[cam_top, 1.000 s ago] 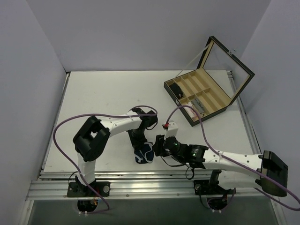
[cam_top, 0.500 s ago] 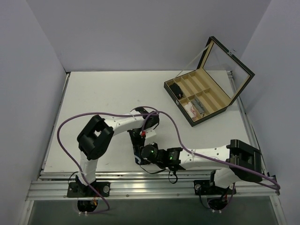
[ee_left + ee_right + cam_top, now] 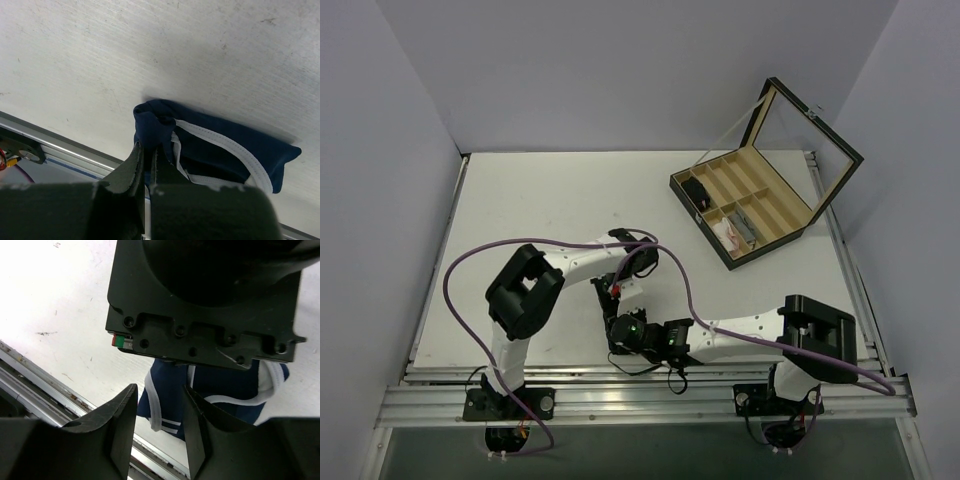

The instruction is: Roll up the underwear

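The underwear (image 3: pixel 220 142) is a dark navy bundle with white trim, lying on the white table near its front edge. My left gripper (image 3: pixel 148 149) is shut on a fold at the bundle's left end. In the top view the left gripper (image 3: pixel 613 303) points down over it and hides it. My right gripper (image 3: pixel 159 395) is open, and the underwear (image 3: pixel 167 390) shows between its fingers, just beyond the tips. The left gripper's black body (image 3: pixel 205 300) fills the space right above. In the top view the right gripper (image 3: pixel 619 338) sits close against the left one.
A wooden divided box (image 3: pixel 772 215) with its lid up stands at the back right, holding a small black item (image 3: pixel 697 192) and a white-and-pink bundle (image 3: pixel 727 232). The metal front rail (image 3: pixel 65 147) runs just beside the underwear. Purple cables (image 3: pixel 520 245) loop over the arms.
My right arm has swung left across the table front, bringing its open gripper up to the underwear beside the left gripper. The left gripper has stayed on the underwear.
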Available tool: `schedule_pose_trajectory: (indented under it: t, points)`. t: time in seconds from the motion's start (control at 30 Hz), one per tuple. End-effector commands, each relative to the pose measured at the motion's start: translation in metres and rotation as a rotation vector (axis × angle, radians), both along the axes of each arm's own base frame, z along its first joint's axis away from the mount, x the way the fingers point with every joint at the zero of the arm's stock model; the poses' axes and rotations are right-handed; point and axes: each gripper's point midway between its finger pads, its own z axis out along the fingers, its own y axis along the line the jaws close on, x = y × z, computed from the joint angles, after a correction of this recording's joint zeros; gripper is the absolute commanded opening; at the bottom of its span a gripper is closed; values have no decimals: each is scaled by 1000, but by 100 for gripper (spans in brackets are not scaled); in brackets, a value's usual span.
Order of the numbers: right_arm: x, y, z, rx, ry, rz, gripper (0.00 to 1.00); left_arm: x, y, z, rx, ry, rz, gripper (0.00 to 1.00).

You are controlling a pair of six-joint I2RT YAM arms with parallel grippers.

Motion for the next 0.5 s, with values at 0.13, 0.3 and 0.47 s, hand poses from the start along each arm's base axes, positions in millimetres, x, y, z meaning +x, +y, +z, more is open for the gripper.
schedule_pose_trajectory:
  t: [0.13, 0.3, 0.47]
  points:
    - [-5, -1, -19, -26, 38, -28, 34, -4, -11, -18, -14, 11, 43, 2]
    - [-9, -13, -34, -31, 72, -67, 13, -4, -11, -17, -37, 14, 68, 2]
    - [-17, -30, -54, -43, 121, -101, 0, 1, -17, -11, -120, -8, 114, 5]
